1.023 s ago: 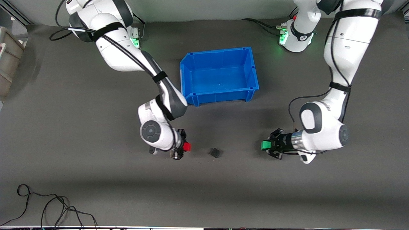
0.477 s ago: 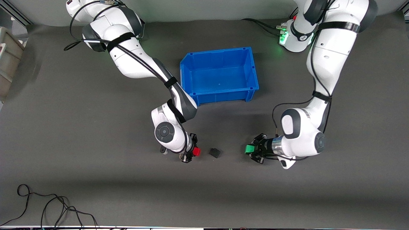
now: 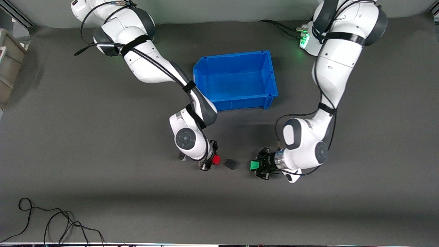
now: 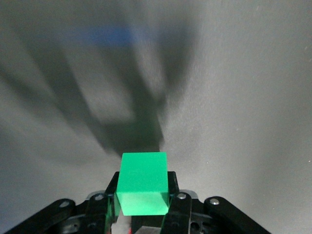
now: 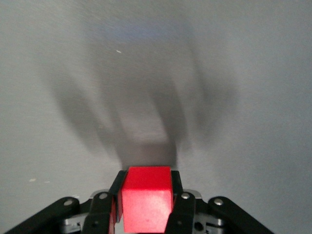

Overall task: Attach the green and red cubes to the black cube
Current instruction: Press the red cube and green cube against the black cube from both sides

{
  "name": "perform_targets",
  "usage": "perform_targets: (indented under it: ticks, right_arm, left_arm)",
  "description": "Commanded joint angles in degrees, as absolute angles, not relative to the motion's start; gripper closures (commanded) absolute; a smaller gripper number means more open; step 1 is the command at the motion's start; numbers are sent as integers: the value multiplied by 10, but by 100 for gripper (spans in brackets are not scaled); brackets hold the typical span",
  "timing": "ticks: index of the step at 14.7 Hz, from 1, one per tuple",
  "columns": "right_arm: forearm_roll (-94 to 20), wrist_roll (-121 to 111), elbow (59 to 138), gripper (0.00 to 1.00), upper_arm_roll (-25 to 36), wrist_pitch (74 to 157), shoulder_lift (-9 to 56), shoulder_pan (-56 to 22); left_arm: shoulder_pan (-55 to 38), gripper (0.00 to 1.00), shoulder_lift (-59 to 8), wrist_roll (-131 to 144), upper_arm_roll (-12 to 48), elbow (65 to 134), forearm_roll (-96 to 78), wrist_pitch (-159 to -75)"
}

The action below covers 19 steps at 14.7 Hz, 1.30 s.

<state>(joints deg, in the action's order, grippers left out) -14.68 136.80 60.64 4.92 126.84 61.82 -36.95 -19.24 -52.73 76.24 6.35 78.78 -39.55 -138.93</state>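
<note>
Low, both arms flank black cube (image 3: 231, 164).

Black cube (image 3: 231, 164) unseen in both wrist views; pincer bodies cut off there.

Light: bright and even from above on the dark grey bench (image 3: 103, 137).
Shadows: soft dark patches lie under both white arms and beside the blue plastic bin (image 3: 202, 73); long streaky shadows spread over the bench in both wrist views.
Glow: small green lights shine at the arm bases.
Blur: bench looks soft and fuzzy in the wrist views; the bright green cube (image 4: 143, 183) and bright red cube (image 5: 146, 199) look sharper.
</note>
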Motion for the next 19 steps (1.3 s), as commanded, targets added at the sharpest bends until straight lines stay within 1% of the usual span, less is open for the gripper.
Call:
perform_targets:
  ticks: [1,4,7,10,14,19]
  right_arm:
    - [-134,1390,569,100,55,1273,640,-376]
    - [-134,1390,559,100,54,1291,651,-384]
    - [-134,1390,559,100,55,1293,652,-384]
    - [-134,1390,559,100,55,1293,653,-384]
    - [-134,1394,560,100,56,1310,663,-381]
    - [-134,1401,549,100,55,1311,666,-383]
  left_arm:
    - [-214,100,-543,795,54,758,-402,-1397]
    - [-220,100,-548,813,54,744,-402,-1397]
    - [-222,100,-551,810,54,738,-401,-1397]
    - [-222,100,-569,812,54,708,-400,-1397]
    - [-222,100,-574,810,54,706,-400,-1397]
    - [-241,100,-580,805,54,706,-399,-1407]
